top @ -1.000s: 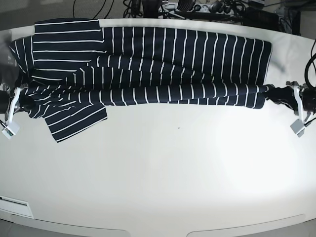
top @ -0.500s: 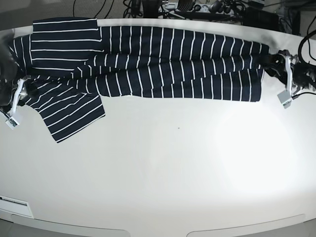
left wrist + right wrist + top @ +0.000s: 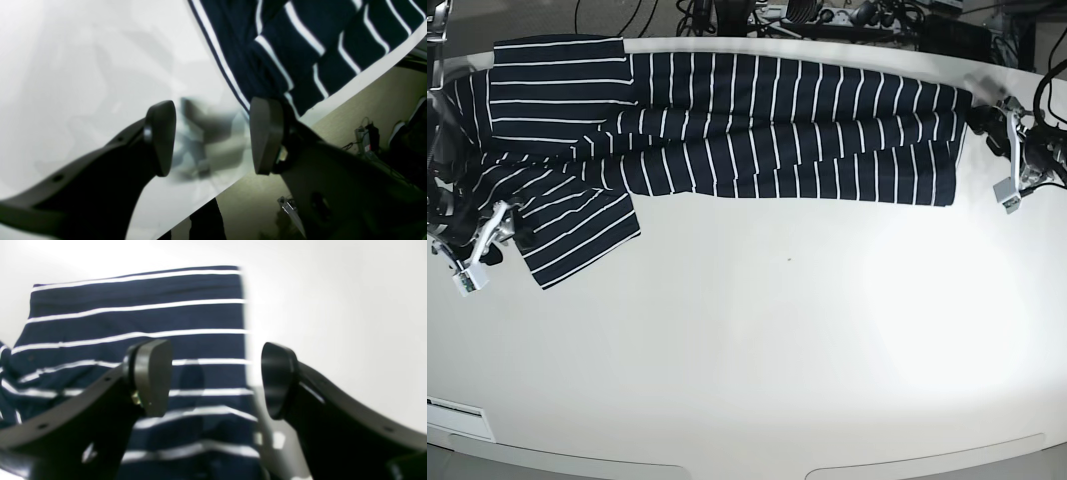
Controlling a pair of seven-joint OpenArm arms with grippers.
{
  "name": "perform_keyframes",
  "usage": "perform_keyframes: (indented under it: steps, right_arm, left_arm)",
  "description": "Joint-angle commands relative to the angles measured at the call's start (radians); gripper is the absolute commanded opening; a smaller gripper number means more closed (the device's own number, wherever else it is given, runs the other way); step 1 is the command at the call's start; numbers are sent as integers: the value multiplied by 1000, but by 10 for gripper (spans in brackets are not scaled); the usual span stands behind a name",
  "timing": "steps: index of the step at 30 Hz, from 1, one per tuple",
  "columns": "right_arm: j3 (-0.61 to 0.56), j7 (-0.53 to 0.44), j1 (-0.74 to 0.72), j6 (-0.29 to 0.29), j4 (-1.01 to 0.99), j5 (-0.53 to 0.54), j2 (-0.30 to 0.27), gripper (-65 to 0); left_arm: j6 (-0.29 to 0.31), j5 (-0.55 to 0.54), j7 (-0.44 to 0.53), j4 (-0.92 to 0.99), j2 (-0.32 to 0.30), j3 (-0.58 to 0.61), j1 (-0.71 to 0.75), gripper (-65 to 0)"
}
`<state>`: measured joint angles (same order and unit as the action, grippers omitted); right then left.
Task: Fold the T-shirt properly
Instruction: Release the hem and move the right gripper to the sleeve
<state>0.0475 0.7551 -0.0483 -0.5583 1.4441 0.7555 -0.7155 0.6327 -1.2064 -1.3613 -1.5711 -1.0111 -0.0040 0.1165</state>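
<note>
Lying along the far edge of the white table [image 3: 757,330], the T-shirt [image 3: 727,125] was folded lengthwise into a long band, one sleeve splayed toward the near side at the base view's left. The left gripper [image 3: 211,140] hung with jaws parted and nothing between them, one pad touching or just beside the hem corner near the table's edge. The right gripper [image 3: 215,378] was likewise spread and empty, poised over the striped sleeve [image 3: 140,323].

To do the next fold well, I judged that each gripper should pinch both cloth layers at matching corners, lift evenly, and bring the loose sleeve inward first so the band stayed straight. No brand, label or legible writing showed on the shirt.
</note>
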Motion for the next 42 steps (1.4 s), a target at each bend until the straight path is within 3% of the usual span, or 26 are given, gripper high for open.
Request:
perform_keyframes:
  steps: [1, 4, 7, 9, 12, 20, 24, 26, 29, 34, 38, 42]
  right_arm:
    - [13, -48, -24, 31, 8, -39, -13, -213]
    - [13, -109, -32, 109, -10, -178, 40, -213]
    - [13, -108, -54, 172, -56, -238, 77, -213]
    - [13, -108, -67, 197, -105, -239, 89, -213]
    - [13, -108, -97, 179, -197, -227, 107, -213]
    - [13, 12, -141, -55, -267, 26, 117, -213]
    - [13, 43, -150, -140, -267, 127, 117, -230]
    - [13, 52, -152, -140, -267, 165, 116, -351]
    - [13, 130, -179, -140, -261, 247, 116, -629]
    - [13, 352, -198, -140, -175, 494, 100, -650]
    - [13, 519, -195, -140, -64, 705, 53, -650]
    - [13, 641, -163, -140, 43, 728, -2, -650]
  left_arm:
    - [-10, -9, -1, -11, -27, -11, -9, -280]
    - [-28, -5, -1, -11, -27, -11, -9, -280]
    - [-28, -5, -4, -11, -27, -11, -9, -280]
    - [-28, -5, -8, -11, -27, -11, -9, -280]
    - [-28, -7, -7, -11, -27, -11, -9, -280]
    - [-27, -7, 1, -11, -27, -11, -9, -281]
    - [-27, -28, 2, -11, -27, -11, -9, -281]
    - [-27, -40, 10, -11, -27, -11, -9, -281]
    - [-27, -40, 40, -11, -27, -11, -9, -281]
    - [-27, -40, 60, -11, -27, -11, -9, -281]
    - [-27, -40, 61, -11, -27, -11, -9, -281]
    - [-27, -39, 61, -11, -27, -11, -9, -281]
